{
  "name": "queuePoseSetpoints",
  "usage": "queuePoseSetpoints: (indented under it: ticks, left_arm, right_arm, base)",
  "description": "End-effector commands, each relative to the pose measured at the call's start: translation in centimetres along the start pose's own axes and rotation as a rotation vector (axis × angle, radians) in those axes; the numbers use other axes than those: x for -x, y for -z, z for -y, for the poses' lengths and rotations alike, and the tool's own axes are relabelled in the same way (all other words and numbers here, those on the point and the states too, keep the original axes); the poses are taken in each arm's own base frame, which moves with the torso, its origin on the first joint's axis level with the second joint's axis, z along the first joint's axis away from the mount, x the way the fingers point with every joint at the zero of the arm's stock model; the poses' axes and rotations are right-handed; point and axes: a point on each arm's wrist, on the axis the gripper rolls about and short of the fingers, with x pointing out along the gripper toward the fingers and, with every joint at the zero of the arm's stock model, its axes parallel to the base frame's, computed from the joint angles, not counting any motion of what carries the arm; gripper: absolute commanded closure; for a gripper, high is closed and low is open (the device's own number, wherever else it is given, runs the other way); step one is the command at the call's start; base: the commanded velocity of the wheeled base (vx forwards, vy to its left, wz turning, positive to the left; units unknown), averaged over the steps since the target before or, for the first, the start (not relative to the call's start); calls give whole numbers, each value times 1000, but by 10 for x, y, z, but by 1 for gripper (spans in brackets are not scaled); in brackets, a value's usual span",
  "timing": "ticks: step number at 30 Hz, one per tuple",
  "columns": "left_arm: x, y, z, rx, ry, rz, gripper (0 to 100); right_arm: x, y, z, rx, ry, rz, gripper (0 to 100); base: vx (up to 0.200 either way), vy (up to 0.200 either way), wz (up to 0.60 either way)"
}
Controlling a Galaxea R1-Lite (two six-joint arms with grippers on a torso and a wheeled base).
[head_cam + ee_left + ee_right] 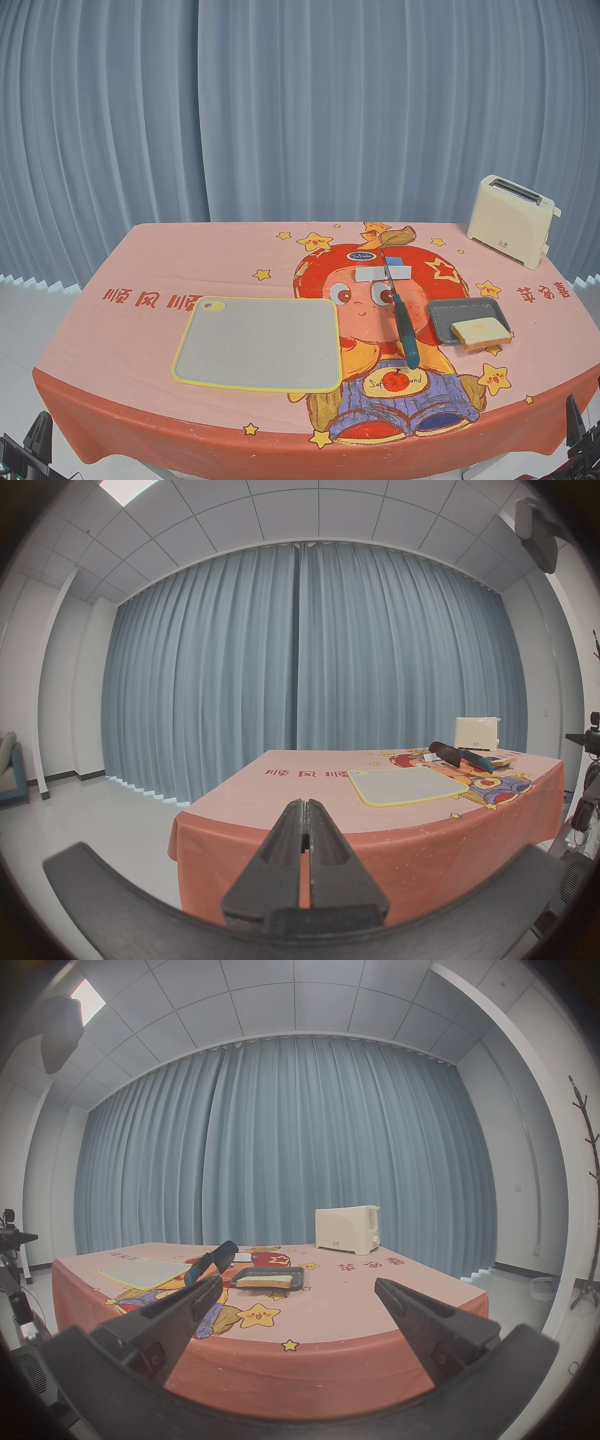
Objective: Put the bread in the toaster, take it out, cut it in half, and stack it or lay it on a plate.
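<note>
Tan bread: lay flat at the lower right corner of a grey plate, right of centre in the head view, low in the frame. Sat untouched, well apart from both grippers.

Just left of the plate: knife, teal handle pointing toward the bottom of the frame, blade tip propped across a small white block above it. Further left, near the middle of the frame: grey cutting board with a yellow rim, flat on the pink printed tablecloth. At the right edge, above the plate and well apart from it: cream toaster, upright at the table's far corner.

Left gripper: fingers pressed together, nothing between them, off the table's edge. Right gripper: fingers spread wide, gripping nothing, likewise short of the table. Behind everything, blue-grey curtain.
</note>
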Motion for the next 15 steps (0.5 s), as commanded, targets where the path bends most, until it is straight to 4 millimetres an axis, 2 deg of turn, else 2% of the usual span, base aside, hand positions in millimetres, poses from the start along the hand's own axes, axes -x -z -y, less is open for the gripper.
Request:
queuePoseSetpoints:
  ticks: [1,15]
  left_arm:
    - [-1,5,0,0,-1,-19,100]
    - [-1,5,0,0,-1,-18,100]
  right_arm:
    - [0,5,0,0,0,-2,0]
    - [0,5,0,3,1,-2,0]
  base:
    - [0,0,0]
    - [0,0,0]
